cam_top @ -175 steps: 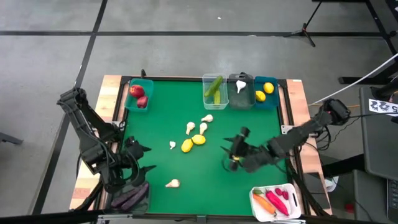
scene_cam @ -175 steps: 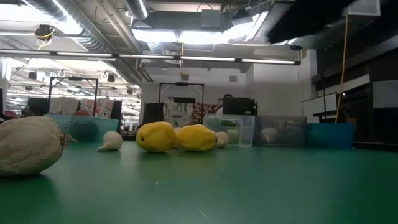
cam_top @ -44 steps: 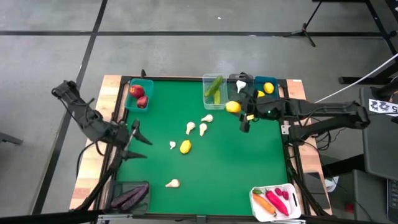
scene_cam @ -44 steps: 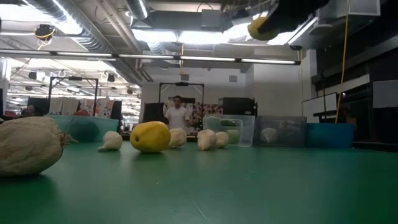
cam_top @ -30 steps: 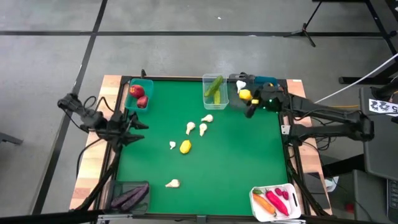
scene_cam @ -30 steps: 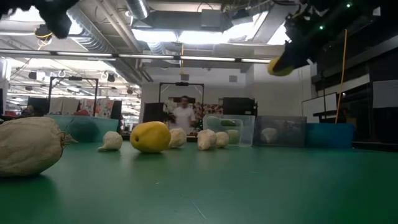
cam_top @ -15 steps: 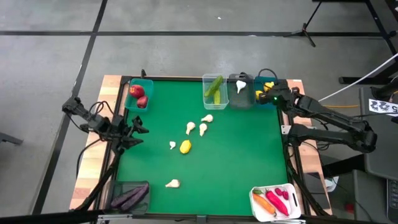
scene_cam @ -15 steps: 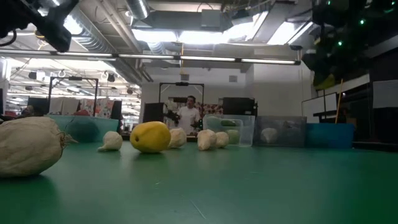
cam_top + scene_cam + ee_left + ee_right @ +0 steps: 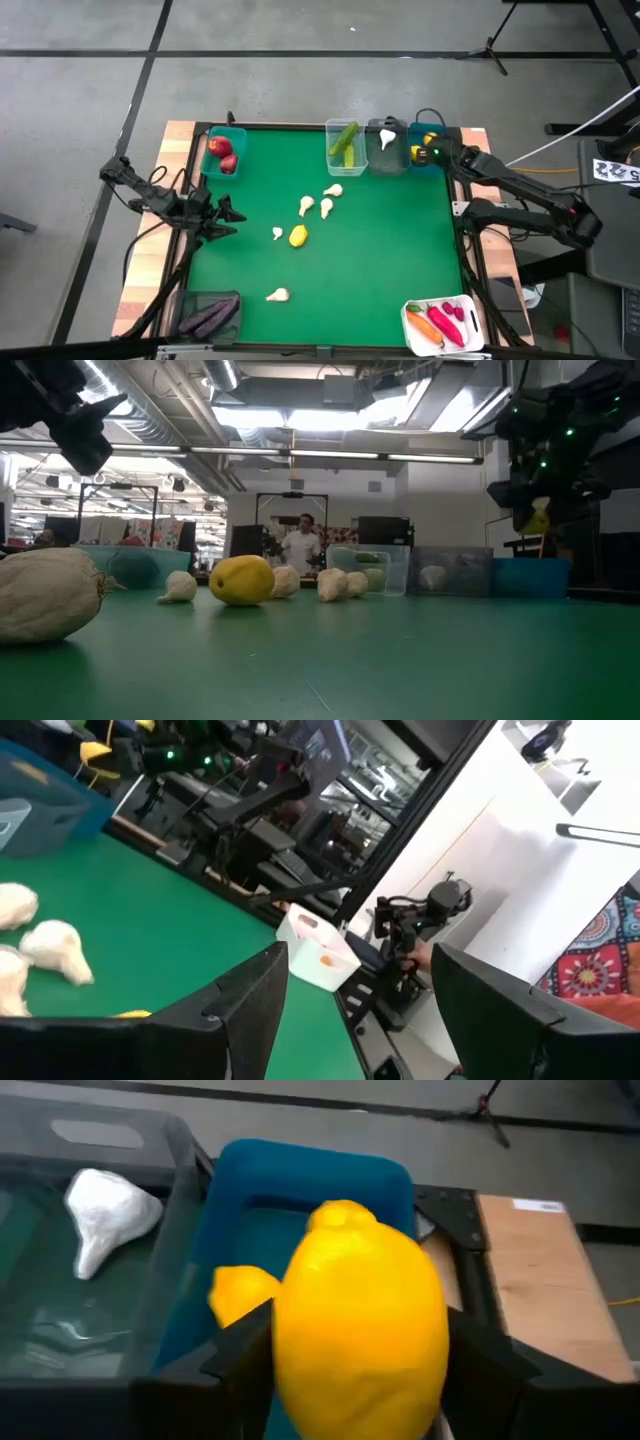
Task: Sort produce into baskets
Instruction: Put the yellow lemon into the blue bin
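Six baskets ring the green table (image 9: 380,250), and most of the produce already sits sorted. At the far edge, from the far-left corner toward the far-right corner: a teal bin with red apples (image 9: 222,153), a clear bin with green cucumbers (image 9: 344,143), a dark grey bin with one white garlic bulb (image 9: 388,140), and a second teal bin (image 9: 428,160) already holding a lemon. A dark grey bin with purple eggplants (image 9: 208,316) stands at the near-left corner; a white bin (image 9: 443,325) with carrot and red-pink peppers stands at the near-right corner.

Judged from this layout, sorting is well advanced but unfinished. Six items lie loose on the table: three garlic bulbs in a cluster (image 9: 320,202) near the centre, a small garlic (image 9: 277,233) just beside a loose lemon (image 9: 298,236), and one more garlic bulb (image 9: 278,295) toward the near edge.

The right gripper (image 9: 350,1370) hangs over the far-right teal bin with a held lemon (image 9: 360,1325) between its fingers, a smooth, rounded, bright yellow fruit with a small nub; release appears to be the step in hand. The left gripper (image 9: 228,213) hovers at the left edge, its fingers apart and holding nothing.
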Available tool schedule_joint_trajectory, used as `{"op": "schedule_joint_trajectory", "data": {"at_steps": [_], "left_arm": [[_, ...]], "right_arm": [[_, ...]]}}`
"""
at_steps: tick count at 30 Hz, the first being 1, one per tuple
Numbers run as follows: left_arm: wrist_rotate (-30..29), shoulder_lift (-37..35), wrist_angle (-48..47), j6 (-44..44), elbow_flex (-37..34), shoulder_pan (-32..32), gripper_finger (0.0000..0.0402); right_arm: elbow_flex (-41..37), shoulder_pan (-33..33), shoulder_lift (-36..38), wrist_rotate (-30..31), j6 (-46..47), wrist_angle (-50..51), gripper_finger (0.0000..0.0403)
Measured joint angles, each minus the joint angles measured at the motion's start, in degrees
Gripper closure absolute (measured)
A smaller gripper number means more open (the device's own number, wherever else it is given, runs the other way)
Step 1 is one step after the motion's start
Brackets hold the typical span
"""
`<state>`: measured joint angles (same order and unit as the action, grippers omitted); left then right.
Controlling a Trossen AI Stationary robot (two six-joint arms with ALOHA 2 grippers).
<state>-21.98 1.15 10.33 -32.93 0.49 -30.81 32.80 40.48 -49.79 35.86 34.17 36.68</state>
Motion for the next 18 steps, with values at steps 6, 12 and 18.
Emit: {"op": "schedule_joint_trajectory", "data": {"at_steps": [6,12,18], "left_arm": [[-0.4,0.0,-1.1,1.3,0.0,0.0,0.0161],[-1.0,0.0,-1.1,1.6,0.0,0.0,0.0161],[-1.0,0.0,-2.8,10.4,0.0,0.0,0.0161]], "right_arm": [[0.0,2.7,-5.6,-5.6,-2.1,-5.4,0.0144],[0.5,2.7,-7.4,-13.4,-7.8,-10.6,0.0137],[2.4,-2.1,-4.5,-31.5,-11.5,-19.5,0.0138]]}}
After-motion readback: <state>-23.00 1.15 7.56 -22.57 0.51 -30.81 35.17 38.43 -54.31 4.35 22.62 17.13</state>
